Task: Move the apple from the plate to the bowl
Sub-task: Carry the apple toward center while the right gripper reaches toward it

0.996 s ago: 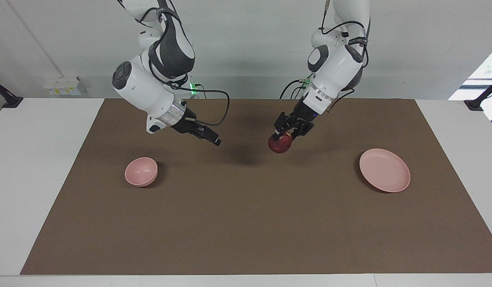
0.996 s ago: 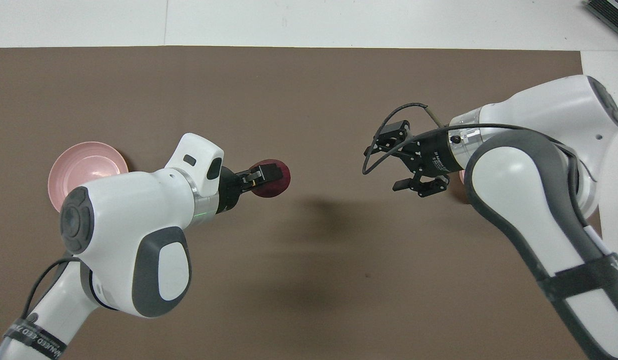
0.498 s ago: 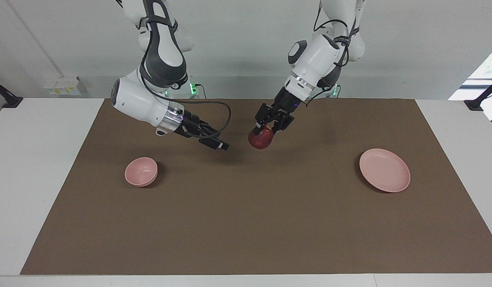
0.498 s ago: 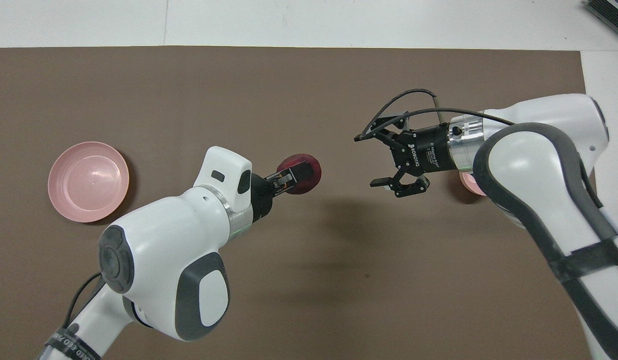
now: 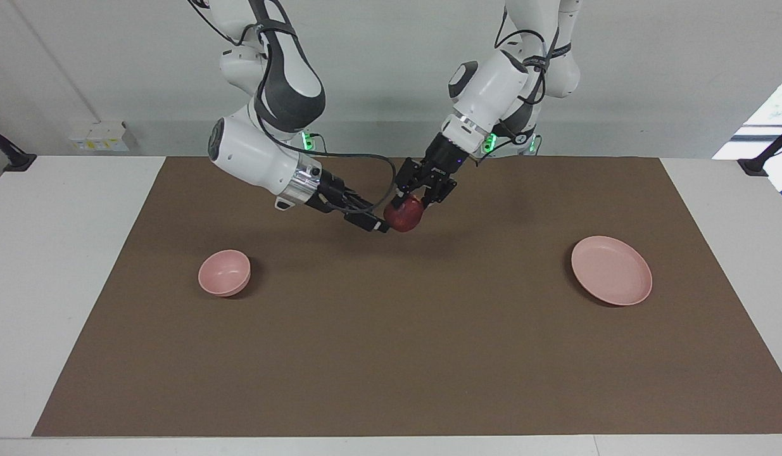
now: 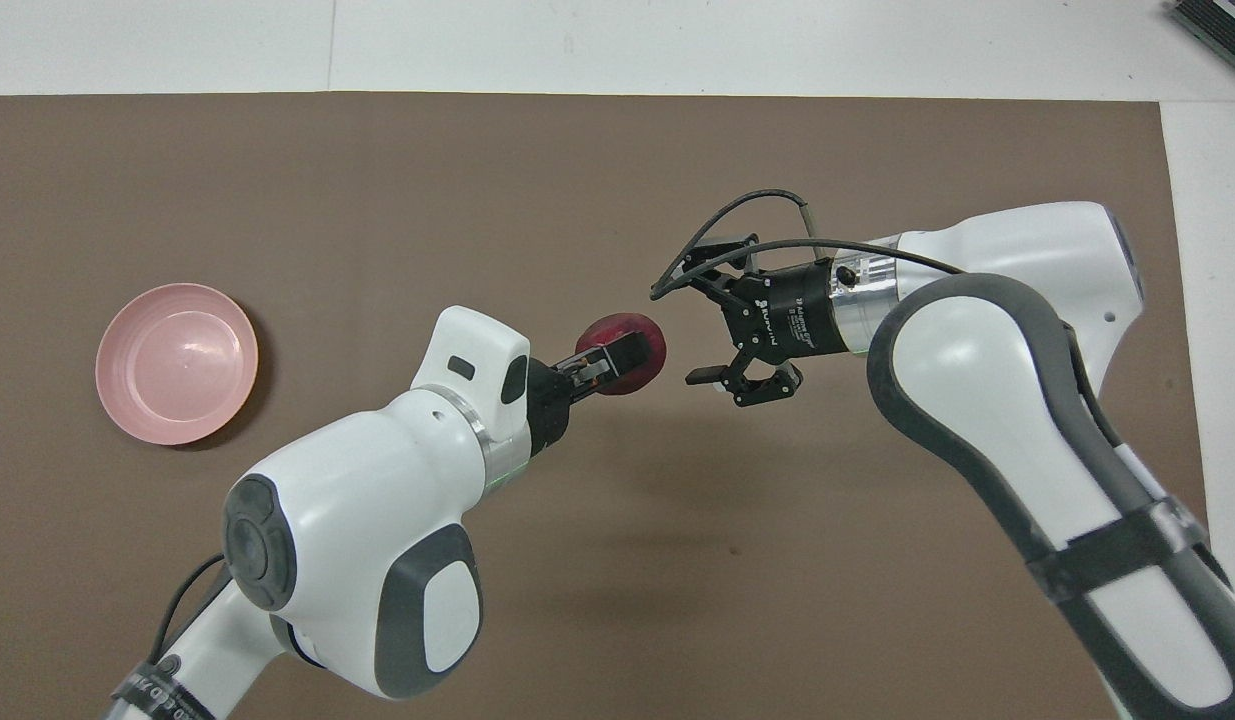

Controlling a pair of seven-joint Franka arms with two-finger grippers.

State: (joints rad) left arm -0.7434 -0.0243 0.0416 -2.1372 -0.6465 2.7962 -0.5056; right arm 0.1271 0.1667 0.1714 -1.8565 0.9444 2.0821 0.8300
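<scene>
You get bright, even light in both views, and it seems to come from above. The brown mat (image 5: 391, 354) looks flat and dull, with no shine on it. Soft dark shadows lie on the mat under the two arms; their edges are fuzzy, not sharp. The plate (image 5: 612, 272) has a thin dark shadow along one side, and so does the bowl (image 5: 224, 272). You can see a small pale shine inside the plate in the overhead view. The white arm shells look very bright but you can still see their shape. A very bright patch sits at one edge of the facing view. Everything looks sharp, with no blur.
</scene>
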